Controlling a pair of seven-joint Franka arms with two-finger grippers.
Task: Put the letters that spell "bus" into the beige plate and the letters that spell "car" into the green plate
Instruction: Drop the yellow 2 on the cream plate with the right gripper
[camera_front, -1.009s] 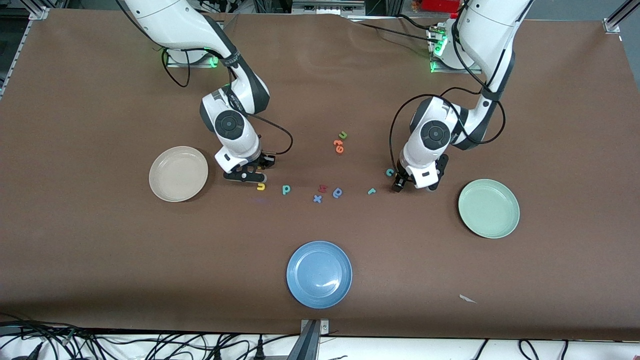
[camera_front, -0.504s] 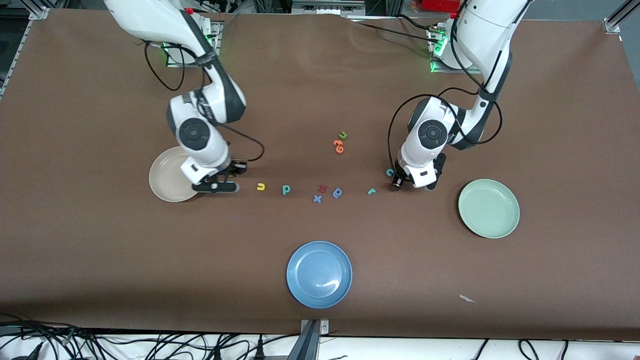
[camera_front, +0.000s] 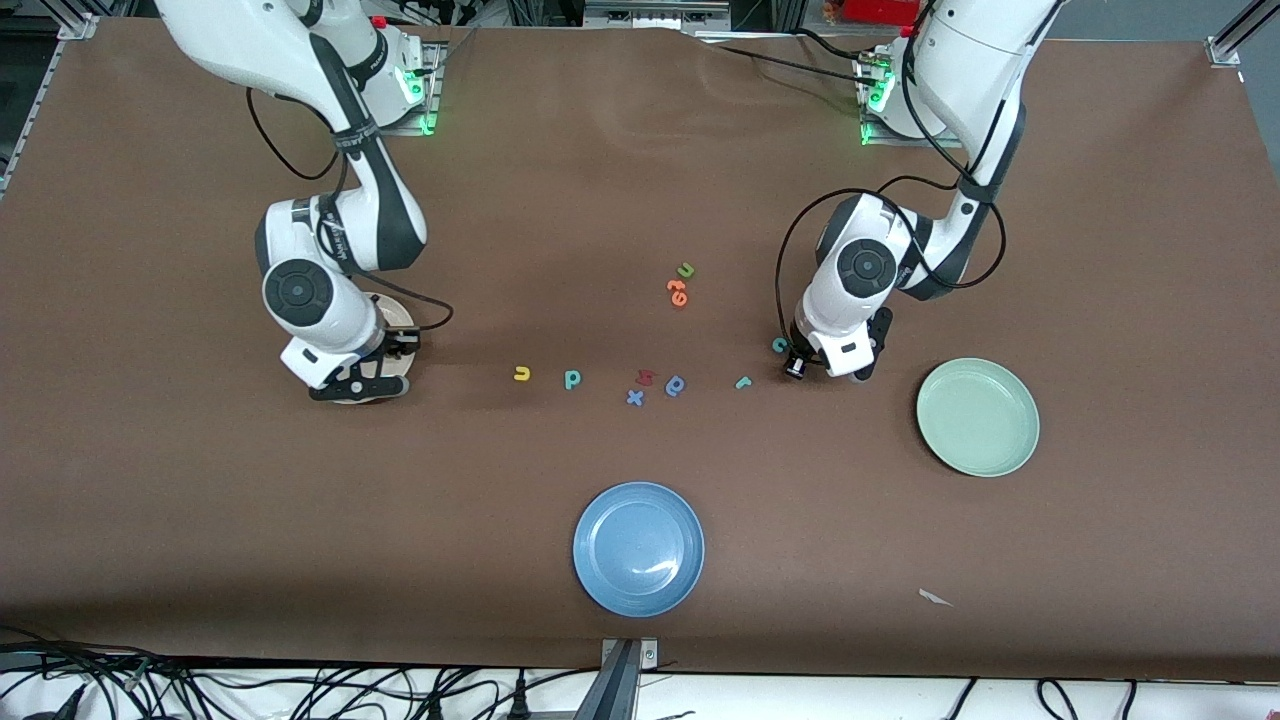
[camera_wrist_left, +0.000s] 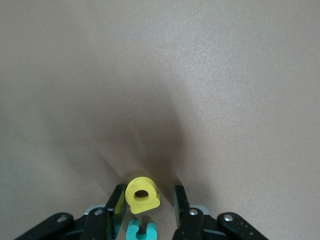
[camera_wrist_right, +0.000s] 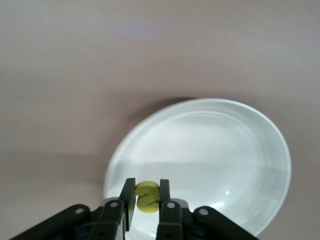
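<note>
Hanging over the beige plate (camera_front: 393, 313), the right gripper (camera_front: 358, 385) has its fingers pinched onto the yellow "s" (camera_wrist_right: 146, 194), which sits upright between the two pads above the plate's shallow bowl; from the front the right arm covers most of that plate. The left gripper (camera_front: 825, 366) is down at the table toward the left arm's end, between the letter row and the green plate (camera_front: 978, 417). Its wrist view shows the jaws standing either side of the yellow "a" (camera_wrist_left: 142, 195), one finger close against the letter and a clear gap at the other, so nothing is gripped there. The teal "c" (camera_front: 779, 345) lies just beside that gripper, and in the wrist view it sits between the fingers too, right next to the "a". The teal "r" (camera_front: 742, 382) lies on the table near the left gripper, toward the middle. Further toward the right arm's end lie the yellow "u" (camera_front: 521, 374) and, beside it, the teal "b" (camera_front: 571, 379). Between these and the "r" sit a red letter (camera_front: 645, 377), a blue "x" (camera_front: 634, 397) and a blue round letter (camera_front: 676, 385). An orange letter (camera_front: 677, 292) and a green "u" (camera_front: 686, 270) lie farther from the front camera. The blue plate (camera_front: 638, 549) is nearest to it.
</note>
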